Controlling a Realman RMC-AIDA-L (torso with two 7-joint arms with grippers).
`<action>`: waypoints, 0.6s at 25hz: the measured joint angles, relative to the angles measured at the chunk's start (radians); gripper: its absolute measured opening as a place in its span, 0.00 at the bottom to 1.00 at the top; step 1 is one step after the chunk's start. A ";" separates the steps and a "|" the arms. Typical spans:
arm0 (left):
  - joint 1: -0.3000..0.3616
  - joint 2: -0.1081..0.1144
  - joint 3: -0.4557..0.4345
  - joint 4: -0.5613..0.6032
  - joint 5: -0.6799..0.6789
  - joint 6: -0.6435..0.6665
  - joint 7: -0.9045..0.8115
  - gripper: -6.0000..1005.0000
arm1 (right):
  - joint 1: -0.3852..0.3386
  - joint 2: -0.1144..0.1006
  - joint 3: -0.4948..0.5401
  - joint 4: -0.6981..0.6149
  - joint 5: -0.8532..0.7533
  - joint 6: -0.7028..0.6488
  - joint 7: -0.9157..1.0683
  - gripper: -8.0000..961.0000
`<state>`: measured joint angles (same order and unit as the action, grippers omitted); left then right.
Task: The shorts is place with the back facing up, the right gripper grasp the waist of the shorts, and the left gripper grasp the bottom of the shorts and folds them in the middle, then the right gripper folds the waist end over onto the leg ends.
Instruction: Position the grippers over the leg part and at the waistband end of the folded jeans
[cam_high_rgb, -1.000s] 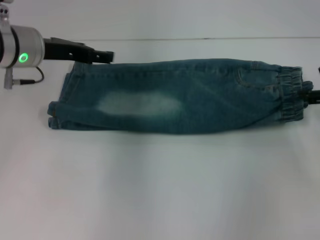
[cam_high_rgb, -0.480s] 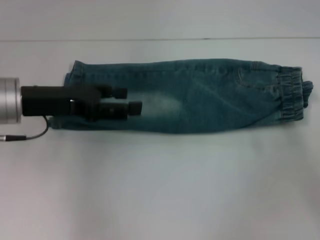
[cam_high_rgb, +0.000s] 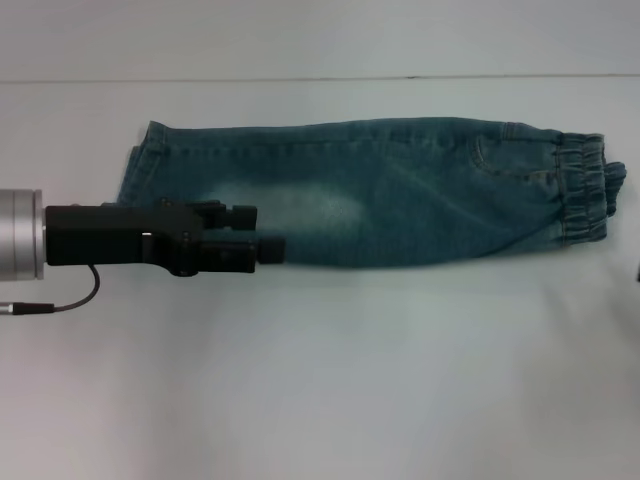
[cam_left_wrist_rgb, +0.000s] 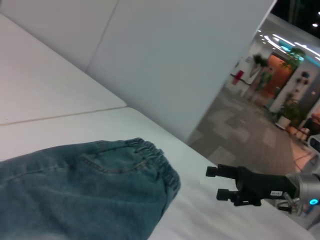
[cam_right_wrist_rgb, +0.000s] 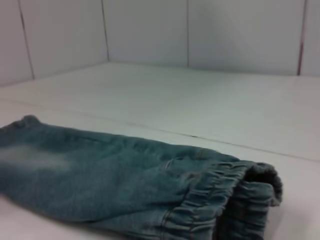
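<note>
Left pincer now higher; shorts lengthwise left-right, waist rightward.

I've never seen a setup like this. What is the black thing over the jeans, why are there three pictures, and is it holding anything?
These are three cameras on one two-armed robot. The head view looks down from the robot's head onto a white table. On it lie the shorts, blue denim already folded lengthwise into one long strip, with the elastic waist of the shorts on the robot's right.

The black thing is the left hand, a two-fingered claw on a silver wrist. It sits over the leg end, fingers apart, holding nothing.

The other two pictures come from cameras on the wrists. The left wrist view shows the waistband and, farther off beyond the table edge, the right hand, also open and empty. The right wrist view shows only the shorts.
</note>
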<state>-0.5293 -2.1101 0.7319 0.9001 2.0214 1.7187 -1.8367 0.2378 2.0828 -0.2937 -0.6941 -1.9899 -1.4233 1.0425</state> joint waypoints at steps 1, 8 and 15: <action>0.002 -0.002 0.001 0.003 0.000 -0.009 0.000 0.81 | 0.008 -0.001 -0.001 0.007 -0.005 0.006 -0.008 0.91; 0.003 -0.005 0.040 -0.005 0.001 -0.062 0.014 0.82 | 0.088 -0.002 -0.008 0.022 -0.047 0.045 -0.013 0.90; 0.003 -0.011 0.048 -0.005 0.001 -0.064 0.028 0.82 | 0.176 -0.025 -0.027 0.109 -0.108 0.165 -0.011 0.89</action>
<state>-0.5258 -2.1208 0.7798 0.8954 2.0224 1.6545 -1.8091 0.4138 2.0581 -0.3207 -0.5847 -2.0977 -1.2581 1.0316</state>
